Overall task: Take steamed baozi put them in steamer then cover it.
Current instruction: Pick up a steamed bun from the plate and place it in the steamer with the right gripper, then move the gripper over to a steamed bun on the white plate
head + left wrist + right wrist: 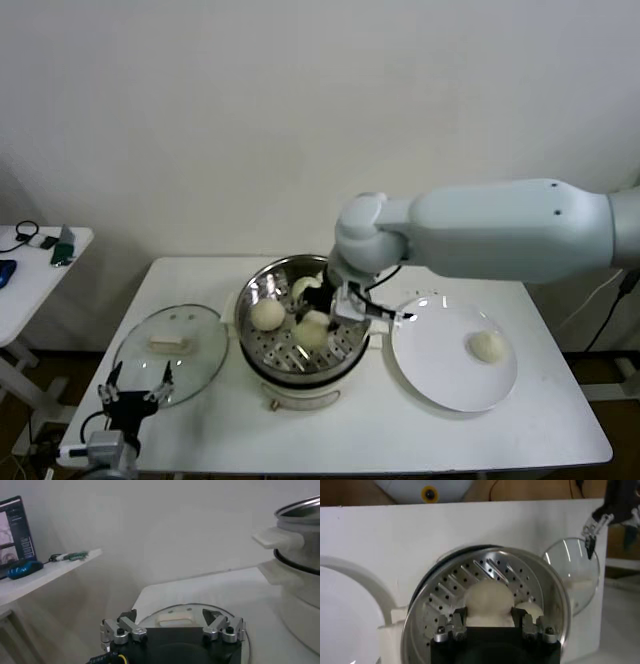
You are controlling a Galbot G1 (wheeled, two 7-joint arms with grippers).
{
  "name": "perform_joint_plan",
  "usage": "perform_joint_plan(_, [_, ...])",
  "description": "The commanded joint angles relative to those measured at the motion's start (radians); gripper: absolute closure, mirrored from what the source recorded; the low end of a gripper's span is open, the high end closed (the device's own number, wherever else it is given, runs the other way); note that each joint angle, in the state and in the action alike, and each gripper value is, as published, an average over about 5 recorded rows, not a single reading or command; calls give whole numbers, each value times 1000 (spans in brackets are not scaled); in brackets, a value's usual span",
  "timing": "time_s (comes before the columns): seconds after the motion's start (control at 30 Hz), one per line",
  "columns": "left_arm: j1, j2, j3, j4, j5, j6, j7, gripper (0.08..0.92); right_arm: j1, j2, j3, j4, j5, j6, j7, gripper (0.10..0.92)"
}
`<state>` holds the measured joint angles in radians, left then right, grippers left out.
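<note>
The steel steamer (258, 345) stands mid-table in its white base. Two baozi (267, 314) (305, 288) lie in it. My right gripper (322, 322) reaches into the basket and is shut on a third baozi (312, 330); in the right wrist view this bun (488, 602) sits between the fingers (459, 620) just above the perforated bottom (445, 595), with another bun (532, 611) beside it. A fourth baozi (487, 346) lies on the white plate (440, 375). The glass cover (170, 345) lies flat left of the steamer. My left gripper (135, 385) hovers open at the cover's near edge.
The plate sits right of the steamer, close to its handle. A side table (30, 265) with small items stands at the far left. In the left wrist view the cover's handle (175, 616) lies ahead and the steamer wall (300, 555) rises beside it.
</note>
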<state>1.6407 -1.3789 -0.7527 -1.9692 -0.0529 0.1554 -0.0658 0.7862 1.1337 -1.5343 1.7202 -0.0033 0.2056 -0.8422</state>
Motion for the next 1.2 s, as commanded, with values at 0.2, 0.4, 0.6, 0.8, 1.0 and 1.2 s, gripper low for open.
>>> perform_joint_plan(0.2, [2, 2, 1, 3, -2, -2, 0, 177, -129, 84, 1, -70, -90, 17, 9, 414])
perform_joint_plan(0.4, [4, 5, 0, 2, -5, -4, 0, 177, -125, 92, 3, -98, -81, 26, -10, 414])
perform_joint_plan(0.6, [2, 7, 0, 3, -7, -5, -1, 177, -110, 98, -7, -113, -23, 29, -5, 340])
perform_joint_plan(0.8, [-1, 4, 1, -1, -7, -2, 0, 177, -58, 72, 22, -132, 58, 36, -7, 209])
perform_joint_plan(1.0, [-5, 1, 5, 0, -4, 1, 0, 177, 137, -61, -24, -155, 375, -4, -177, 203])
perform_joint_plan(1.2, [-14, -4, 9, -4, -17, 0, -1, 177, 355, -270, -239, -165, 732, -287, -223, 203])
